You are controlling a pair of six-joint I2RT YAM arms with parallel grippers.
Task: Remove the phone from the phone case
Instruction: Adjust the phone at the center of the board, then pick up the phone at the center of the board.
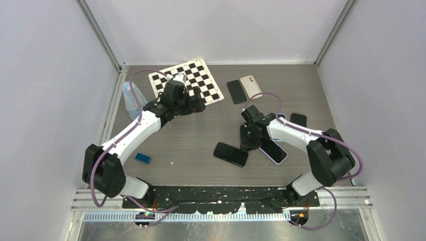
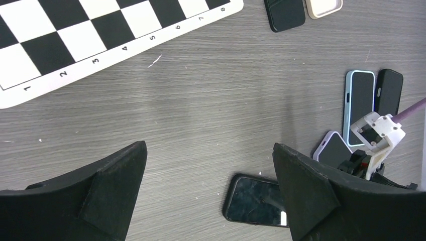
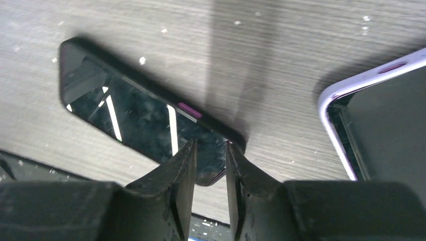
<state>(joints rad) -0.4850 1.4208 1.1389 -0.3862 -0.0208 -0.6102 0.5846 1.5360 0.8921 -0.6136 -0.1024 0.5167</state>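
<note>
1. Top external: fixed high above and behind the near edge, looking steeply down on the whole table (image 1: 201, 145).
2. Left wrist: held well above the tabletop, facing down past the left fingers (image 2: 100, 196). It shares the chessboard (image 2: 75, 35) and black phone (image 2: 251, 201) with the overhead view.
3. Right wrist: very close to the surface, looking down between the right fingers (image 3: 176, 196) at that same black phone.

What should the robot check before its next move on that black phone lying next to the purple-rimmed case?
1. Black phone lying flat on the table: ok.
2. Right jaws positioned over the phone's near corner: ok.
3. Right jaws actually pinching the phone: no; a narrow gap shows between them.
4. Left jaws wide open, holding nothing, away from the phone: ok.
5. Purple-rimmed case empty: no.
</note>
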